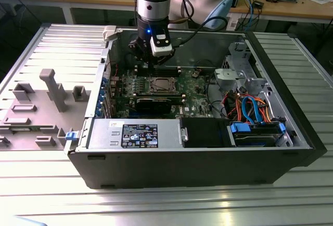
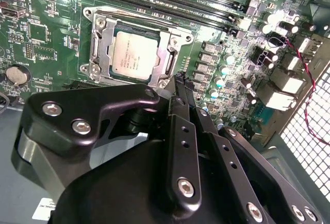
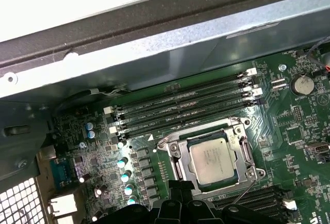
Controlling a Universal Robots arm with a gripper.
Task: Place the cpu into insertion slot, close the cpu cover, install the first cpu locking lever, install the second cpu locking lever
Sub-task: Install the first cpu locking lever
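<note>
While the black gripper [image 2: 178, 82] hangs inside the open case, its fingers look pressed together and empty, though the view is foreshortened. Just ahead of and below its tips, the flat square silver-grey cpu [image 2: 135, 58] lies seated in the silver-rimmed insertion slot [image 2: 99, 38] on the green motherboard [image 3: 289, 131]. The thin silver metal cpu cover [image 3: 243, 154] appears closed around the chip.

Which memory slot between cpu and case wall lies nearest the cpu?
The fourth slot from the case wall, beside the cpu cover; others lie farther.
</note>
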